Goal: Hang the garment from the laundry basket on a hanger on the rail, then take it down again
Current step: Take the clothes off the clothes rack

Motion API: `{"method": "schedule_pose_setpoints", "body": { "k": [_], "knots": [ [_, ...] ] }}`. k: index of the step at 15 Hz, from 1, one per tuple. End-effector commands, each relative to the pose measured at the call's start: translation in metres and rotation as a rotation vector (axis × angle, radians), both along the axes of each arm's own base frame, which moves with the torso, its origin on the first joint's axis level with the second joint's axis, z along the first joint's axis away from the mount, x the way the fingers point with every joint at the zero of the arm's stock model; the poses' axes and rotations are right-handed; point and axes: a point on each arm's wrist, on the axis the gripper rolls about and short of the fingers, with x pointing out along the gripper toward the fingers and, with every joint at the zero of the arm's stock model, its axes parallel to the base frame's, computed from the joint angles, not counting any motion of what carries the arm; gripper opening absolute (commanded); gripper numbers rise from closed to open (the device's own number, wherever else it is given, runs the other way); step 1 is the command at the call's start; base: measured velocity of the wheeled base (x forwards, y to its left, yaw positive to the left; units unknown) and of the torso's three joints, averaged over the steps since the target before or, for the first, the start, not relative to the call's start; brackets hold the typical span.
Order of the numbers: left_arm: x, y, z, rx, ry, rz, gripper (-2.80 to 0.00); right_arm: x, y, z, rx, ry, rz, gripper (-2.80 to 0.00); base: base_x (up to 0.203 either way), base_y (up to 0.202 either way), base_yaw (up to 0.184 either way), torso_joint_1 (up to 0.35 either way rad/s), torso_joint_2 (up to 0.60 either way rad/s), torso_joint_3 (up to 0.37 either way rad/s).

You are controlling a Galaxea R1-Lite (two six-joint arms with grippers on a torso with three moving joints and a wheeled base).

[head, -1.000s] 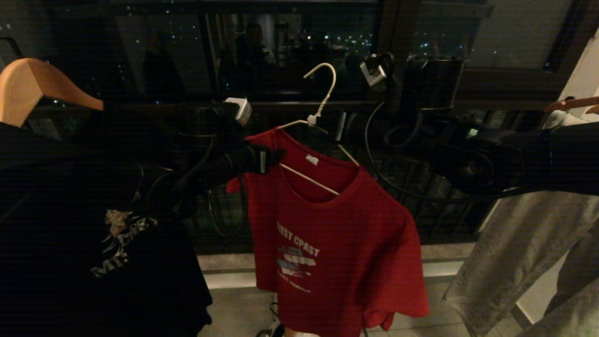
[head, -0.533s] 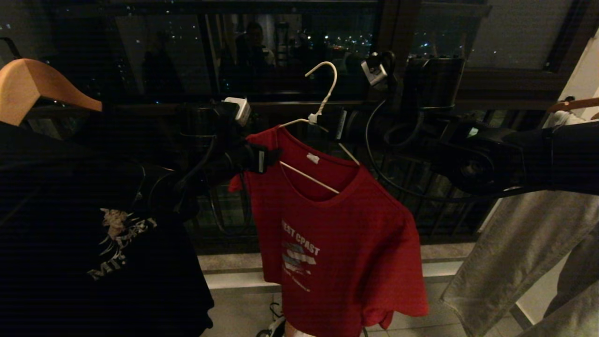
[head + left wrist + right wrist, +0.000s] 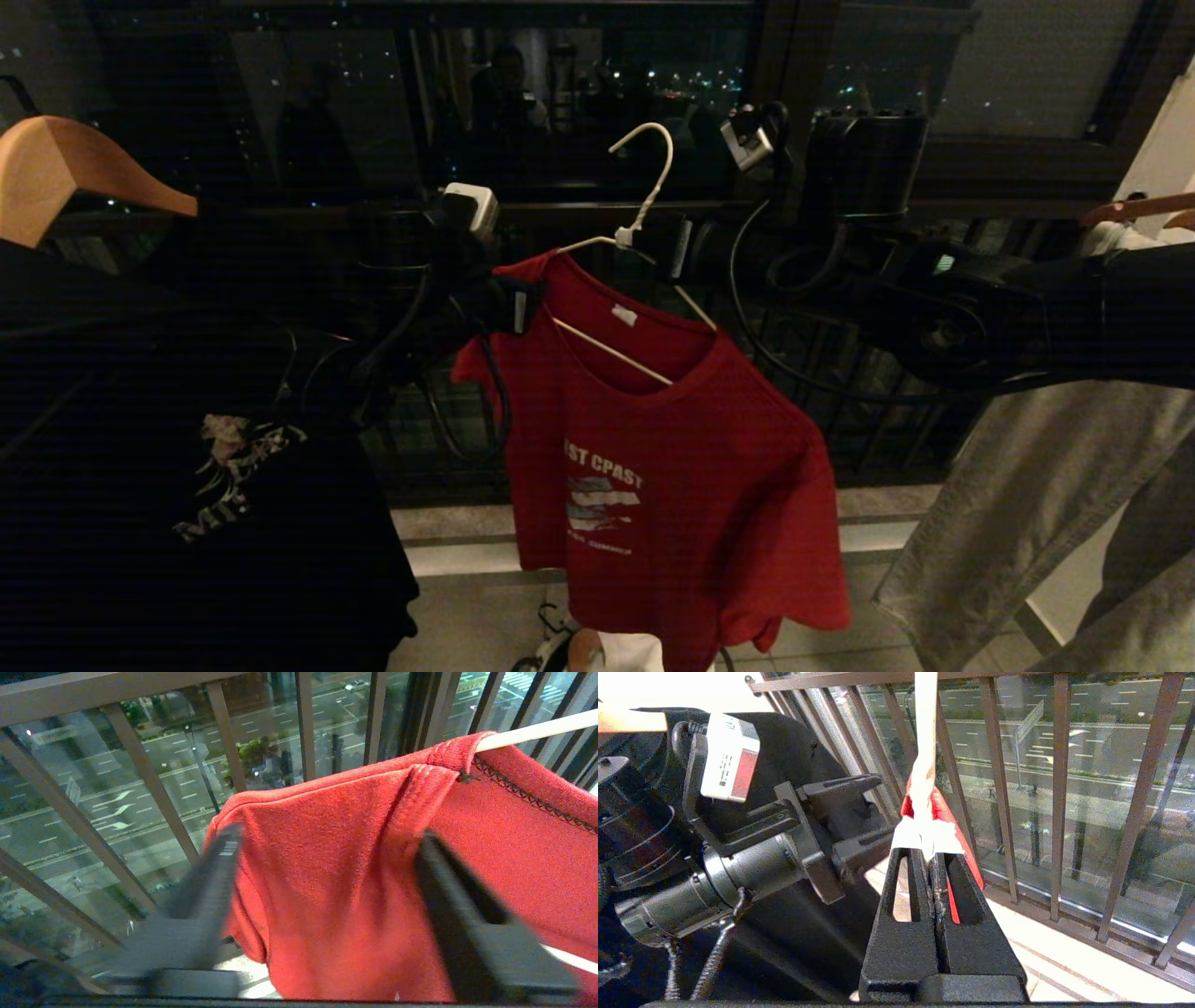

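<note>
We find the right gripper [image 3: 931,856] clenched on the thin white wire hanger [image 3: 644,196]; the left gripper [image 3: 327,877] straddles the red short-sleeved T-shirt [image 3: 653,448], fingers parted.

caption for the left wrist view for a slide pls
Left gripper with open fingers straddling the shoulder of the red T-shirt draped on the white wire hanger.

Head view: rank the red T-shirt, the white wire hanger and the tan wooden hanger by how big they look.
1. Red T-shirt, clearly largest.
2. White wire hanger and tan wooden hanger: unsure; the wooden one is cut off and nearer the camera.
</note>
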Motion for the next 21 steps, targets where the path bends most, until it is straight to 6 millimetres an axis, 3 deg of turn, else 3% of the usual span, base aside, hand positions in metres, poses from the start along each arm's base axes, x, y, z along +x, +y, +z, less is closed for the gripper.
{"method": "schedule_pose_setpoints", "body": {
  "k": [1,11,16,21],
  "knots": [
    [0.002,-0.001,-0.003,0.001,0.002,0.009,-2.80,0.000,0.000,0.000,0.002,-0.001,0.003,-2.80,0.000,0.000,0.000,0.000,0.00,0.000],
    [0.003,0.007,0.004,-0.008,-0.017,0.030,-2.80,0.000,0.000,-0.001,-0.006,-0.002,0.005,-2.80,0.000,0.000,0.000,0.000,0.00,0.000],
    [0.017,0.031,0.020,-0.032,-0.068,0.097,-2.80,0.000,0.000,-0.002,-0.007,0.000,0.006,-2.80,0.000,0.000,0.000,0.000,0.00,0.000],
    [0.031,0.038,0.014,-0.025,-0.059,0.126,-2.80,0.000,0.000,-0.002,-0.007,0.000,0.006,-2.80,0.000,0.000,0.000,0.000,0.00,0.000]
  ]
}}
